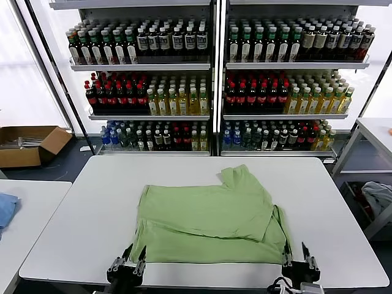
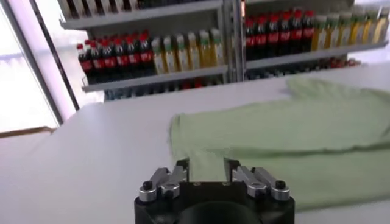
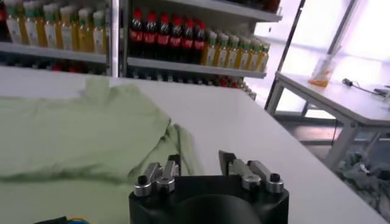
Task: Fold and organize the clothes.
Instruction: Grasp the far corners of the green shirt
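The folded shirt lies on the table, bare margins all round, with the left gripper and right gripper parted and empty at its near corners.

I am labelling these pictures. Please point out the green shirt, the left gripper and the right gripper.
green shirt [image 1: 208,214], head view, middle of the folded body
left gripper [image 1: 127,259], head view, between its fingertips
right gripper [image 1: 299,257], head view, between its fingertips

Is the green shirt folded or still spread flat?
Partly folded: the shirt has an upper layer doubled over a lower one, with one sleeve sticking out toward the shelves.
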Motion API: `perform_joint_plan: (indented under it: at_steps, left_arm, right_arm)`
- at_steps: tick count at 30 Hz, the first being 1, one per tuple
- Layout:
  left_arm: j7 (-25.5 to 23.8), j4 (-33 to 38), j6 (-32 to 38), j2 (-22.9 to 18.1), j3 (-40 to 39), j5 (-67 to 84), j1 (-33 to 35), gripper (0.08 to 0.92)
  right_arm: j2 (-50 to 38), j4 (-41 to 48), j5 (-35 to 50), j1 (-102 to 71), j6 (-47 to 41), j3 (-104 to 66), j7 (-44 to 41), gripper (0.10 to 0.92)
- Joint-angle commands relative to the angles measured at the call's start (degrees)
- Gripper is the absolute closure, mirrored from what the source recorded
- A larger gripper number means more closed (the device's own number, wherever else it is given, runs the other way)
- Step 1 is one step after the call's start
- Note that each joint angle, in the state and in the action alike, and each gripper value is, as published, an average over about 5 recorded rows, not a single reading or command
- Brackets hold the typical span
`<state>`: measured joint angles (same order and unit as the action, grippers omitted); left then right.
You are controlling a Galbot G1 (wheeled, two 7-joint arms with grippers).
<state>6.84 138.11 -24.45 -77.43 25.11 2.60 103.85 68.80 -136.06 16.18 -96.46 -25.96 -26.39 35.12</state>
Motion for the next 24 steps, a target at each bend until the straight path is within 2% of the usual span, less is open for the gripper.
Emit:
perform_joint_plan:
  at_steps: [1,3,6,11,18,24]
  left_arm:
    - [-4.70,-0.87,-1.25,3.44,4.89,6.68,-17.91,0.462]
    - [-6.81,-7.06,-1.89,5.40,4.63,8.96,-24.85,0.410]
    - [-9.36,-15.57,-2.86,7.60,2.05,11.83,-34.08,0.323]
    - [-11.32,-29.55,-4.24,10.94,-3.66,14.04,-45.20,0.199]
    - [-12.50,-46.67,-5.87,12.93,-6.98,20.18,-56.99,0.177]
    - [-11.91,-52.90,-6.83,11.87,-8.60,19.88,-60.78,0.177]
  right_arm:
    - [-3.77,7.84,7.73,18.53,0.16,-9.46,-11.51,0.358]
    - [-7.40,14.34,9.24,25.69,-0.58,-7.75,-18.50,0.298]
    - [-11.88,23.35,10.46,36.21,-3.00,-2.02,-24.13,0.232]
    - [-14.30,35.30,15.93,52.01,-6.54,10.03,-24.70,0.204]
    - [-9.26,48.81,19.12,63.16,-7.13,18.79,-25.88,0.203]
    - [-3.87,57.39,17.76,68.95,-7.12,22.19,-25.36,0.203]
